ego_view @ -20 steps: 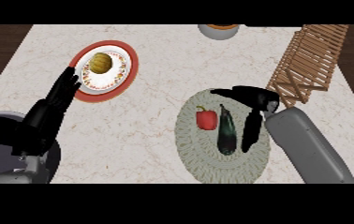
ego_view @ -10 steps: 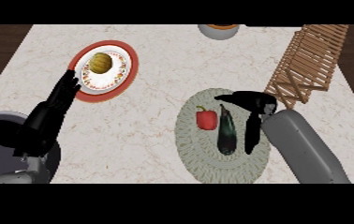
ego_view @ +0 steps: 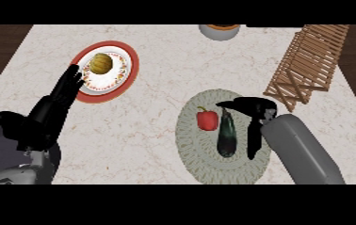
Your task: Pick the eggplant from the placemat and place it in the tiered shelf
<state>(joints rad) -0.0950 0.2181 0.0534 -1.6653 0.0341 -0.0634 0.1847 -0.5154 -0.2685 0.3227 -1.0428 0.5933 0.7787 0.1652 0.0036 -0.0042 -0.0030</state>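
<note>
The eggplant lies lengthwise on the round placemat, just right of a red pepper. The right hand hovers at its top end, fingers straight and apart along its right side, clamped on nothing. The wooden tiered shelf stands further right. A red-rimmed plate holds a yellowish round food; the left hand rests open beside it. A grey bowl holds something orange

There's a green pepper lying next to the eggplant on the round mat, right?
Not quite. The pepper is red, not green. The head view shows it lying next to the eggplant on the round placemat, just as you said.
</note>
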